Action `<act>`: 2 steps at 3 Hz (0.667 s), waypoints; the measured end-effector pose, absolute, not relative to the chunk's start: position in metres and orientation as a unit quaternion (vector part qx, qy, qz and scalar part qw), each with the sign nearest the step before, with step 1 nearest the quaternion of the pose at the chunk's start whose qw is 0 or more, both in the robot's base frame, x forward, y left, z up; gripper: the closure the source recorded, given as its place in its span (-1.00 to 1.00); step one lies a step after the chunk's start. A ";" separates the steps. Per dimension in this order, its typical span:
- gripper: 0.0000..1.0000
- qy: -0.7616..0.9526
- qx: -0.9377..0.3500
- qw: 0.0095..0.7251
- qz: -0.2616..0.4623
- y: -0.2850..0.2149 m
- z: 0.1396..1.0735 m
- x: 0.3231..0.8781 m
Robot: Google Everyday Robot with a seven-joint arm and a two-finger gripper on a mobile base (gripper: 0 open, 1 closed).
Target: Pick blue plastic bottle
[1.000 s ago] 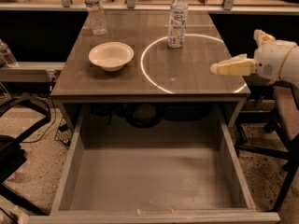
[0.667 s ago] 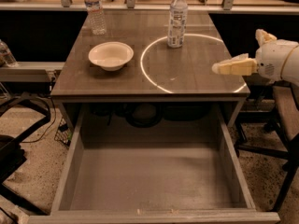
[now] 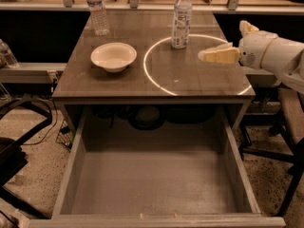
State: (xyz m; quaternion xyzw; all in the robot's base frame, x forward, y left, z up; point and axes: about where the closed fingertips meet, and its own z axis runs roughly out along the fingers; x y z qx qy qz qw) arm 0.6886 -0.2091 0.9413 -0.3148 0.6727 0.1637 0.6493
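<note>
The blue plastic bottle [image 3: 181, 18], slim with a white cap and a pale printed label, stands upright at the back of the table, on the edge of a bright ring of light. My gripper [image 3: 230, 42] comes in from the right on a white arm and hovers over the table's right side. It is to the right of the bottle, nearer the front, and apart from it. Its cream fingers [image 3: 217, 56] are spread, with nothing between them.
A clear ribbed water bottle [image 3: 98, 11] stands at the table's back left. A cream bowl [image 3: 113, 56] sits left of centre. A wide drawer [image 3: 156, 175] is pulled open under the wooden table [image 3: 199, 87]. Chair legs and cables flank the table.
My gripper has moved a little left and up, closer to the blue plastic bottle. The bottles, the bowl and the drawer have not moved.
</note>
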 end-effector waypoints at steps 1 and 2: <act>-1.00 0.664 -0.302 0.658 0.185 -0.189 0.947 0.734; -1.00 0.669 -0.291 0.654 0.202 -0.173 0.948 0.773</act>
